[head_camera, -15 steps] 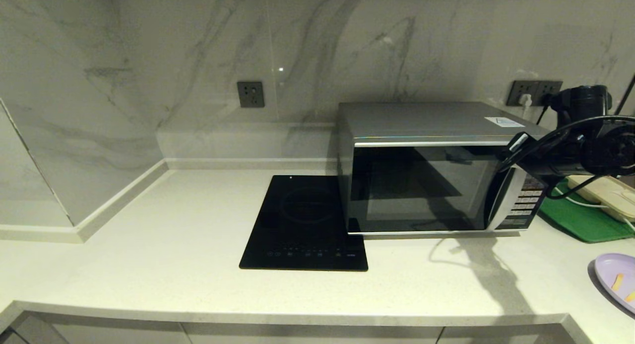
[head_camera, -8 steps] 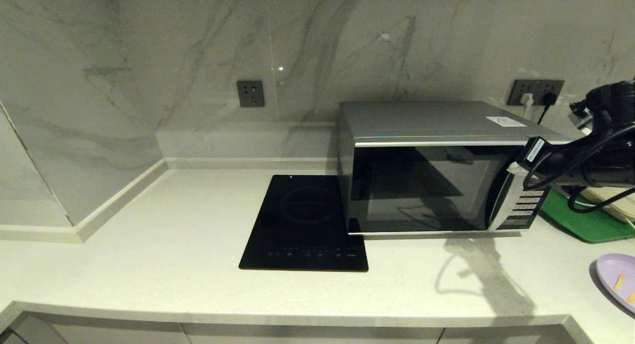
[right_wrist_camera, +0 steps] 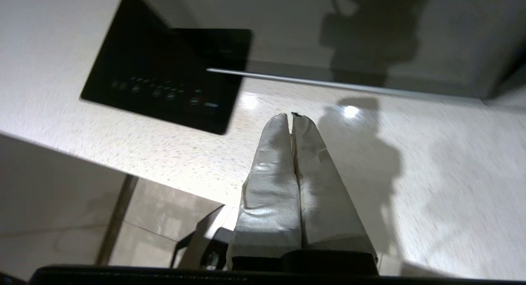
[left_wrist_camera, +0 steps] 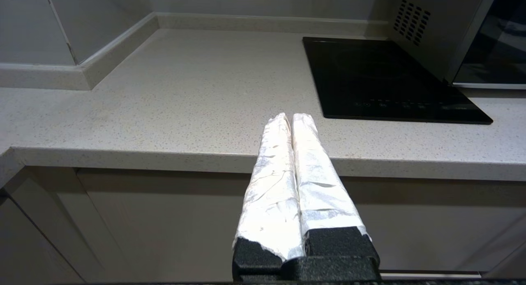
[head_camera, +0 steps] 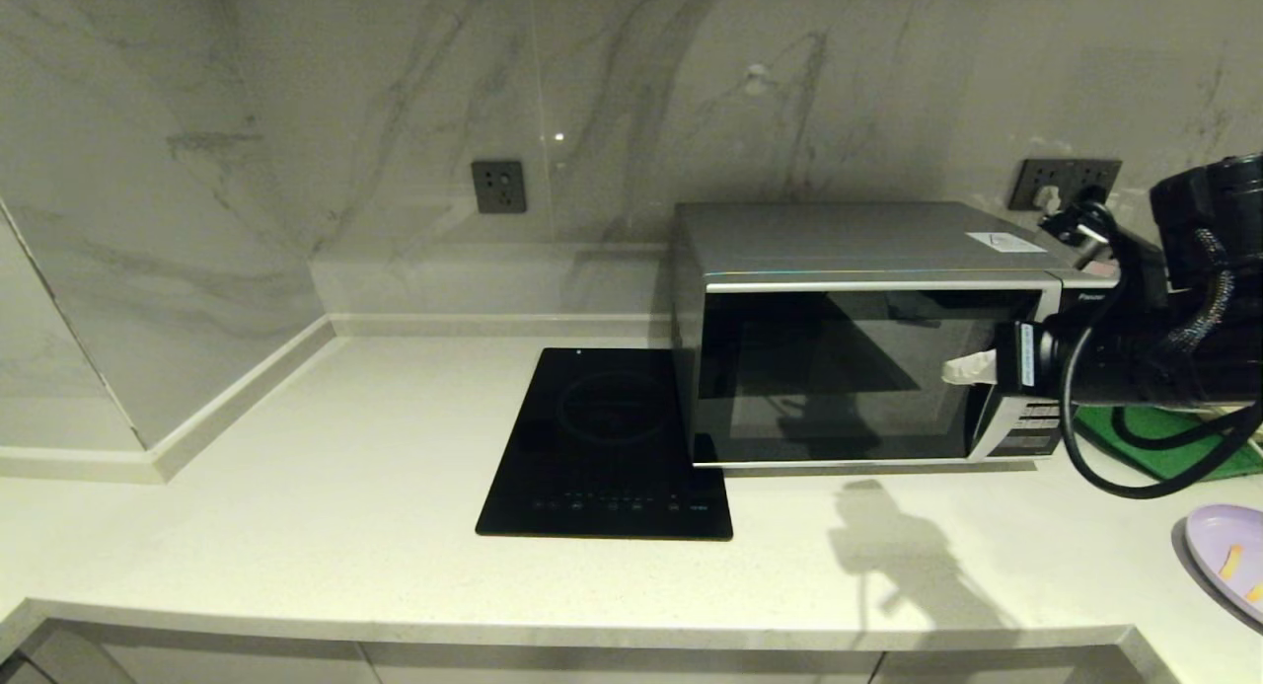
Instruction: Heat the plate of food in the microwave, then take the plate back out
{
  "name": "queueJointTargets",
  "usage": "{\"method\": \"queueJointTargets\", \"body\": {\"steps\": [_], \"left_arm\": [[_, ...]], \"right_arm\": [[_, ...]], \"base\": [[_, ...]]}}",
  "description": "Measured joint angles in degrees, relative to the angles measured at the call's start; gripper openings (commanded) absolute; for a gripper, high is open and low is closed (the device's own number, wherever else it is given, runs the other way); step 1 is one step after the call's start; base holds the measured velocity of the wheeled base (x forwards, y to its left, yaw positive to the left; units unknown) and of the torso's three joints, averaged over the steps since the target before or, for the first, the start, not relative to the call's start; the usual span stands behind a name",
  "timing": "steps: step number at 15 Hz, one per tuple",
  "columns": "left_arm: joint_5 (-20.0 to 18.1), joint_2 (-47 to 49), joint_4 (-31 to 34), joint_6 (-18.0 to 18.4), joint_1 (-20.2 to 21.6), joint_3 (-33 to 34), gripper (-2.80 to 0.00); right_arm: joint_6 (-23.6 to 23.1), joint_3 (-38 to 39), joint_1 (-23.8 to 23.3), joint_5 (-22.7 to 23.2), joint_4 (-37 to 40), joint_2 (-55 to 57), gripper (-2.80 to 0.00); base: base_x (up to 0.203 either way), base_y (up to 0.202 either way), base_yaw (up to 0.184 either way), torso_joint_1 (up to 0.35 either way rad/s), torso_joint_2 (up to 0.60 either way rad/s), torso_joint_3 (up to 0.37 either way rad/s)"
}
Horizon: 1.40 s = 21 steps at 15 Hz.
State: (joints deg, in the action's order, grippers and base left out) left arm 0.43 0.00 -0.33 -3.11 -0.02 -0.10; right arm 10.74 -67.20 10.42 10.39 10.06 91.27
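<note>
While its white-wrapped fingers (right_wrist_camera: 283, 170) press together on nothing, the right gripper (head_camera: 965, 368) slants downward in front of the right part of the dark glass door of the boxy silver microwave (head_camera: 868, 334), which is closed. Nearer than that gripper and off to its right, well apart from it, the round pale lavender plate of food (head_camera: 1228, 556) lies at the near right of the speckled pale stone counter (head_camera: 345, 487), bearing orange-yellow sticks. Left of the gripper, beside the microwave, sits a flat black glass hob (head_camera: 607, 447). Behind the arm lies a green tray (head_camera: 1154, 437). The left gripper (left_wrist_camera: 292, 120) is parked before the counter's front edge, fingers together, empty.
</note>
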Motion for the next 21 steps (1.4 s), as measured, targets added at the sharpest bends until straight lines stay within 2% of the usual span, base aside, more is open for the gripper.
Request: {"method": "queueJointTargets", "body": {"steps": [4,7,10,14,21], "left_arm": [[0.01,0.00,0.00,-0.02,0.02,0.00,-2.80],[-0.02,0.00,0.01,0.00,0.02,0.00,-2.80],[-0.02,0.00,0.02,0.00,0.02,0.00,-2.80],[0.01,0.00,0.02,0.00,0.02,0.00,-2.80],[0.01,0.00,0.02,0.02,0.02,0.00,-2.80]], "right_arm": [[-1.21,-2.26,7.38,-0.13,-7.44,4.79,-2.80],[-0.99,-3.67,9.12,0.37,-15.28,9.01,-2.80],[-0.97,-4.02,10.54,0.72,-19.71,11.61,-2.80],[-1.21,-3.38,11.77,1.60,-32.49,16.31,-2.80],[-1.23,-4.85,14.74,1.65,-33.95,19.78,-2.80]], "base": [[0.000,0.000,0.000,0.000,0.00,0.000],[0.000,0.000,0.000,0.000,0.00,0.000],[0.000,0.000,0.000,0.000,0.00,0.000],[0.000,0.000,0.000,0.000,0.00,0.000],[0.000,0.000,0.000,0.000,0.00,0.000]]}}
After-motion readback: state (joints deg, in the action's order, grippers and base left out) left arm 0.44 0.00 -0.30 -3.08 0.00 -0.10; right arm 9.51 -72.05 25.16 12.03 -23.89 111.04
